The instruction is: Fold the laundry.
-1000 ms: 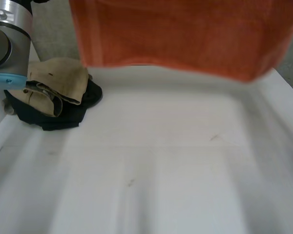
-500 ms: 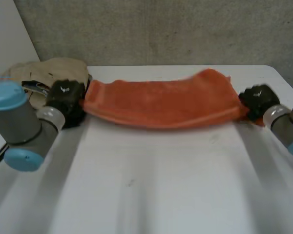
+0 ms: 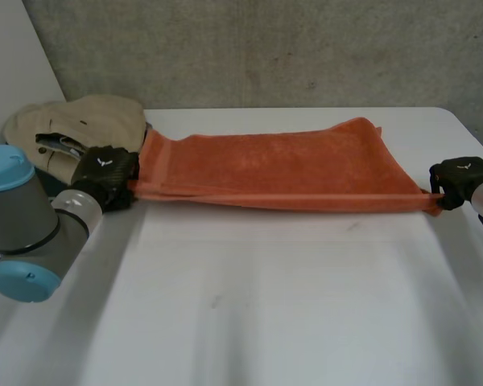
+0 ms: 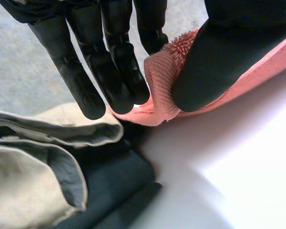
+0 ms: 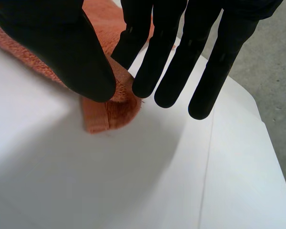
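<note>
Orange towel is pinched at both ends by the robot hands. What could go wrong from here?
1. The right robot hand pinches only the tip of the orange towel corner between thumb and fingers, so more tension could pull it free.
2. The left robot hand is right beside the pile of beige and dark clothes. Moving it might snag or drag that pile.
3. The towel's far edge lies uneven on the table, so a fold could come out skewed.

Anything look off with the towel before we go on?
Slightly. The towel lies skewed: its far edge stops short of the right hand, so that end runs diagonal. Its other end, at the left hand, crowds the clothes pile.
</note>
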